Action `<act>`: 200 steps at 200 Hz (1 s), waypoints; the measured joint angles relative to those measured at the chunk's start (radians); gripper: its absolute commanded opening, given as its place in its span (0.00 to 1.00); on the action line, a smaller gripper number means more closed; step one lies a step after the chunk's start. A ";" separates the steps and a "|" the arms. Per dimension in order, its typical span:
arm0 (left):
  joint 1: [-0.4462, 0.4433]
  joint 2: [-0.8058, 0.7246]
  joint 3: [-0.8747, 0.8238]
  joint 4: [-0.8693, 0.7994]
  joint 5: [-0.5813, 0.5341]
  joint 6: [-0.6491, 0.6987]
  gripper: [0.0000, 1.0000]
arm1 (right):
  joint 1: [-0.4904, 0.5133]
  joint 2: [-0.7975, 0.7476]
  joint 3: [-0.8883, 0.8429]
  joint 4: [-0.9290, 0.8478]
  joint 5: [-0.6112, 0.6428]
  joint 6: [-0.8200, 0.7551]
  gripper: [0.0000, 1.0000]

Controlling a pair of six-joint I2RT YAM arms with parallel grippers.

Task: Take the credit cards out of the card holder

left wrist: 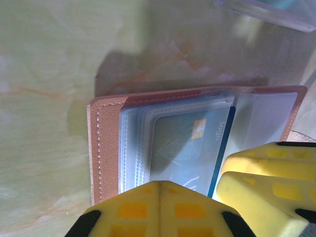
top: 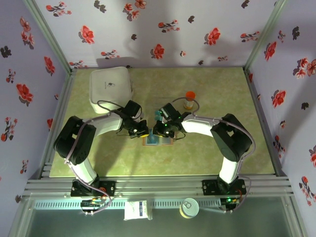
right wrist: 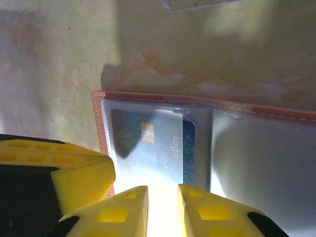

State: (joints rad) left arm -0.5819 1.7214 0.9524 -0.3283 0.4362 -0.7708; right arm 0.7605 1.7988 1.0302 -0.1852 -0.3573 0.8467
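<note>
The card holder (top: 157, 141) lies open on the table, with a brown stitched rim (left wrist: 106, 148) and clear pockets. A pale blue credit card (right wrist: 148, 143) with a gold chip sits in a pocket, and its uncovered edge peeks out, looking darker blue. My left gripper (left wrist: 159, 186) is shut, its tips meeting over the near edge of the pockets; whether it pinches a pocket is hidden. My right gripper (right wrist: 163, 197) hovers over the same card (left wrist: 187, 148) with its jaws a little apart. Bright glare fills the gap between them.
A clear plastic box (left wrist: 266, 10) lies just beyond the holder. A white square box (top: 111, 89) stands at the back left, and a small orange-capped bottle (top: 189, 100) at the back right. The two grippers sit very close together, the right's yellow fingers (left wrist: 266, 173) beside the left's.
</note>
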 measured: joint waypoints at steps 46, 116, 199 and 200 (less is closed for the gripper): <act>0.000 0.004 0.000 -0.002 -0.002 0.005 0.03 | 0.000 0.019 0.003 0.002 -0.007 0.000 0.23; 0.000 0.014 0.000 -0.003 -0.011 0.019 0.02 | 0.000 0.019 0.018 -0.042 0.021 -0.009 0.23; 0.000 0.014 0.001 -0.006 -0.011 0.019 0.03 | 0.000 -0.012 0.024 -0.082 0.053 -0.016 0.23; 0.000 0.014 0.002 -0.006 -0.011 0.019 0.03 | 0.000 -0.013 0.024 -0.082 0.053 -0.016 0.23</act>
State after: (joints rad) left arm -0.5819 1.7351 0.9539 -0.3347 0.4255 -0.7517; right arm 0.7605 1.7863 1.0542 -0.2672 -0.3038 0.8303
